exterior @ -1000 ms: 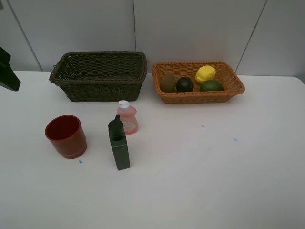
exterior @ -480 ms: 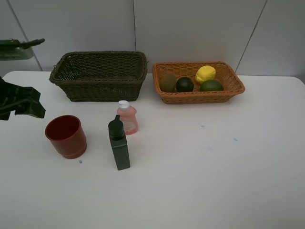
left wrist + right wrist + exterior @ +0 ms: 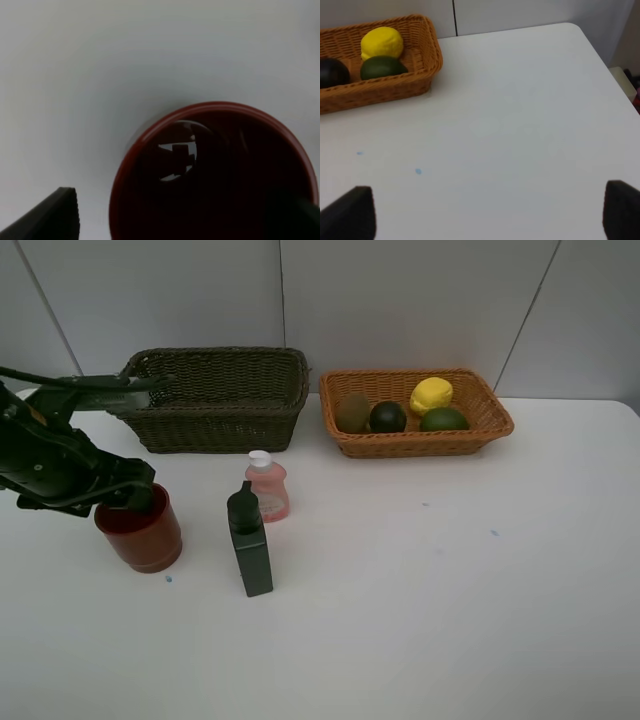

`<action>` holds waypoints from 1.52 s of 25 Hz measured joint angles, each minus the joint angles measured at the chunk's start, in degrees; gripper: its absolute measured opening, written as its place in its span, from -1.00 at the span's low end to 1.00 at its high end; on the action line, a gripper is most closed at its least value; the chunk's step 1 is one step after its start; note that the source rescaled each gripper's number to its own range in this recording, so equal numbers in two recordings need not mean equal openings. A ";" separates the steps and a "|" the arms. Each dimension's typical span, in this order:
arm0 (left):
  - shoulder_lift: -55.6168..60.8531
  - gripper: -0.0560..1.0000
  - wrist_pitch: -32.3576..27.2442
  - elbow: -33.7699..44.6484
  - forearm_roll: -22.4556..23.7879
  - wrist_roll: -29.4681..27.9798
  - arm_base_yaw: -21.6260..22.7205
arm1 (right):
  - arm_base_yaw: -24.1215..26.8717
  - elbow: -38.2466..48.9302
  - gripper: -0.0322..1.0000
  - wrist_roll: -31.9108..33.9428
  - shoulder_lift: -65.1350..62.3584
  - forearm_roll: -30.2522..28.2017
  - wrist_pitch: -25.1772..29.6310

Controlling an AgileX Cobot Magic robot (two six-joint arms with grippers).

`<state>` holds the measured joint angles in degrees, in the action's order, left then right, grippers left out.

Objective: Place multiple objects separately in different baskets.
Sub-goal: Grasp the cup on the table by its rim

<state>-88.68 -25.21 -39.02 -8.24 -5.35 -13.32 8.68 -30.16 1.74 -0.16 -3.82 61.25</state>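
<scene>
— Where is the red cup [image 3: 142, 538]?
— Upright on the white surface [image 3: 420, 600], at the near left, in front of the dark olive-brown basket [image 3: 215, 425]. The left arm [image 3: 50, 465] reaches in from the left, and the left jaws hang right over the cup's mouth.
— Holding it?
— No. The left wrist view shows the left jaws spread wide. One finger [image 3: 52, 215] sits outside the rim and the other at the opposite side. I can't tell whether either touches the cup.
— And the bottles?
— The dark green bottle [image 3: 250, 545] stands upright to the right of the cup. The pink bottle [image 3: 267, 490], white-capped, stands just behind it, toward the baskets. Both are on the surface, in neither basket.
— The fruit?
— All in the orange-tan basket [image 3: 420, 445], which sits to the right of the olive one. The brown kiwi [image 3: 352, 412] is at its left end, then the blackish round fruit [image 3: 388, 417], then the green lime [image 3: 443, 420]. The yellow lemon [image 3: 431, 395] lies behind them on the far side.
— The right jaws?
— Out of the high view. The right wrist view shows them wide apart, gripping nothing, over the surface near the right end of the orange-tan basket.
</scene>
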 joint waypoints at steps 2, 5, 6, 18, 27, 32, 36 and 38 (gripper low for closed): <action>-1.62 0.83 0.89 0.00 -0.10 -0.08 -0.17 | 0.00 0.00 0.99 0.00 0.00 0.00 0.00; -3.10 0.74 1.64 0.00 -0.10 -0.19 -0.17 | 0.00 0.00 0.99 0.00 0.00 0.00 0.00; -3.41 0.73 1.81 0.00 -0.10 -0.22 -0.17 | 0.00 0.00 0.99 0.00 0.00 0.00 0.00; -8.80 0.72 3.41 0.00 -0.31 -0.89 -0.17 | 0.00 0.00 0.99 0.00 0.00 0.05 0.00; -8.97 -0.08 3.47 0.00 -0.54 -1.54 -0.17 | 0.00 0.00 0.99 0.00 0.00 0.05 0.00; -9.01 -0.89 3.42 0.00 -0.60 -1.60 -0.17 | 0.00 0.00 0.99 0.00 0.00 0.05 0.00; -8.98 -0.89 3.42 0.00 -0.60 -1.60 -0.17 | 0.00 0.00 0.99 0.00 0.00 0.05 0.00; -8.98 -0.89 3.42 0.00 -0.60 -1.60 -0.17 | 0.00 0.00 0.99 0.00 0.00 0.05 0.00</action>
<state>-97.66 -21.78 -39.02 -8.84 -6.95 -13.49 8.68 -30.16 1.74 -0.16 -3.78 61.25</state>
